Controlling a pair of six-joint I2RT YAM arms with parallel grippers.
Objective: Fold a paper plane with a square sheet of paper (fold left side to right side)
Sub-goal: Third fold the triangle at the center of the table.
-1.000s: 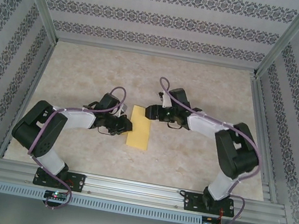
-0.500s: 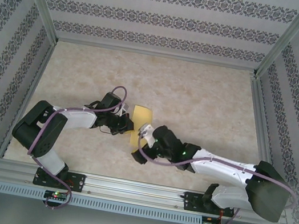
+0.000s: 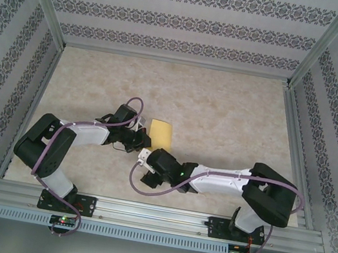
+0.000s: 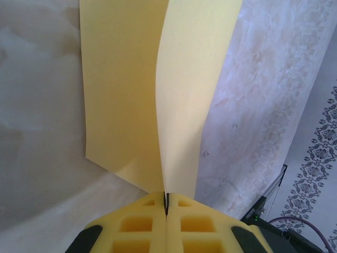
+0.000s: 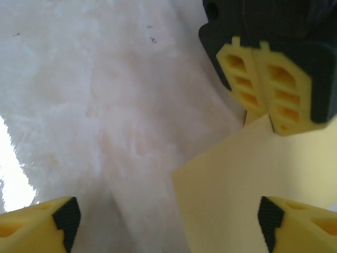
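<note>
One paper sheet (image 4: 121,89), clamped in left gripper (image 4: 166,203).

1. Top view: high behind the near edge, overlooking the beige marbled worktop (image 3: 237,112).
2. Left wrist: close along the thin yellow-orange paper sheet (image 4: 121,95).
3. Right wrist: close, sharing that sheet and the yellow-fingered left hand (image 5: 271,126).
</note>
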